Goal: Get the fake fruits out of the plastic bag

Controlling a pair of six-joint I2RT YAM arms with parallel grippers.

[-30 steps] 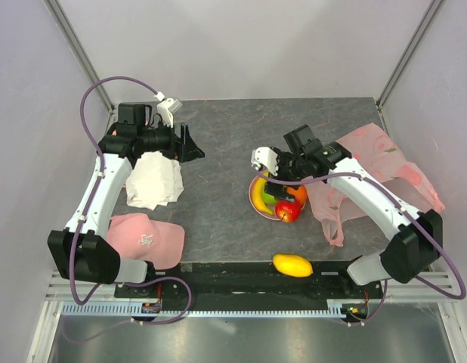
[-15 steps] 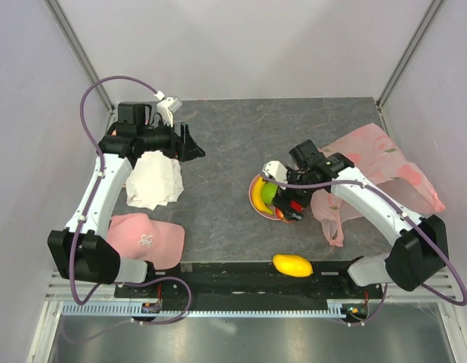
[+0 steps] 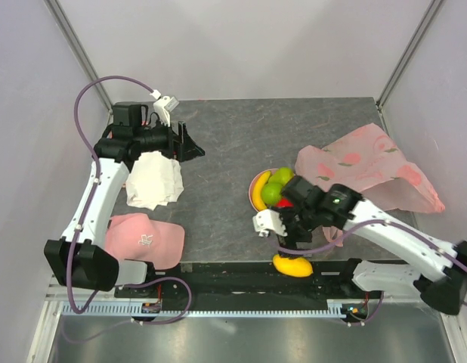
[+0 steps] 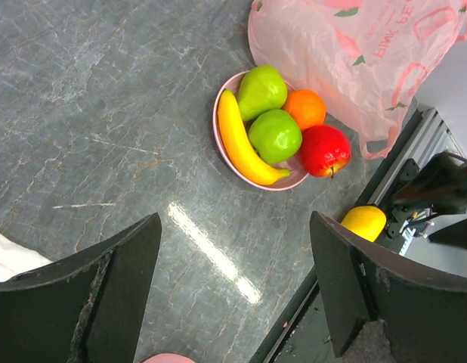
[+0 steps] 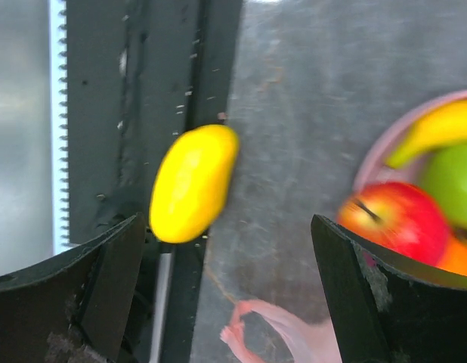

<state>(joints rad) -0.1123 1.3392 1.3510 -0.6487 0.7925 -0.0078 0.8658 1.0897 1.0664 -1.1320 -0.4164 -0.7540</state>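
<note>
At the near edge of the table (image 3: 226, 136), on the black strip (image 3: 218, 271), we see the mango (image 3: 292, 265) lying on its side. The R gripper (image 3: 288, 242) hangs right over it. Its jaws are wide open & they hold nothing. In the R wrist view the mango shows btw the two dark fingers (image 5: 90, 295), lower down & apart from them. That pic is a bit blurry.

A little further back sits the pink plate (image 4: 216, 125) w/ 5 fruits on it: banana (image 4: 241, 144), pear (image 4: 261, 89), green apple (image 4: 275, 136), orange (image 4: 304, 108) & red apple (image 4: 324, 150). The banana curves along the rim on the L arm's side. The pear is at the back, the green apple in the middle, the orange beside it on the R. The red apple is at the near R rim & pokes out over it.

The bag (image 3: 369, 162) lies flat & crinkly on the R side of the table, just beside the plate, close to the orange & red apple. One thin handle loop (image 5: 267, 329) reaches toward the near edge.

The L gripper (image 3: 190, 144) is well apart from all this, at the back L, held up off the table. Its jaws are open wide too, w/ nothing in them. By that arm lies a white cloth (image 3: 154, 179), & nearer to us a pink cap (image 3: 146, 238) w/ a logo.
</note>
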